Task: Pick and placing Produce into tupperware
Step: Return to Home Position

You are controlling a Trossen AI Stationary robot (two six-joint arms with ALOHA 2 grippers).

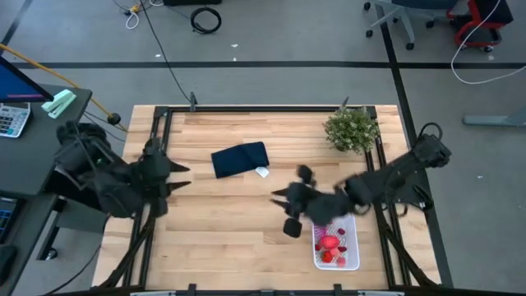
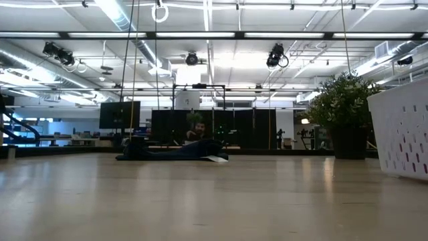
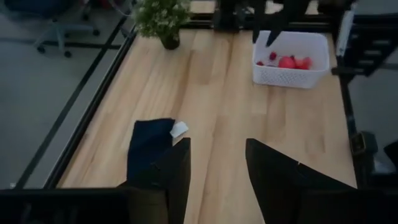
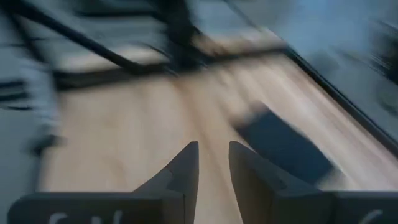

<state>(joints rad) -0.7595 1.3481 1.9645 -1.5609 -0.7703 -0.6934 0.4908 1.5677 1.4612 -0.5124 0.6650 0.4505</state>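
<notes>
Produce (image 1: 330, 243) is lying inside the tupperware (image 1: 354, 265), which is sitting at about 5 o'clock on the pale wood-plank table (image 1: 230, 238). From above, the container is showing as a white, round-cornered rectangle holding one larger red piece among smaller red and pink bits. The left wrist view is adding its perforated side wall (image 3: 287, 76) with the rounded red fruits (image 3: 289, 62) above the rim. The low view is giving only that slotted white wall (image 2: 401, 134), not the contents.

The right gripper (image 1: 279, 196) is hovering just past the table's centre, at 10 o'clock from the tupperware. Its own view is showing its fingers (image 4: 186, 171) slightly parted and holding nothing. The left gripper (image 1: 187, 176) is moving at the 9 o'clock edge, its fingers (image 3: 177, 168) spread apart and empty.

A dark navy folded cloth (image 1: 239, 159) with a small white tag (image 1: 262, 172) is lying flat toward 12 o'clock from the centre. A bushy green plant (image 1: 352, 129) is standing at 1 o'clock, and its dark pot (image 2: 348, 142) is visible only in the low and left wrist views.
</notes>
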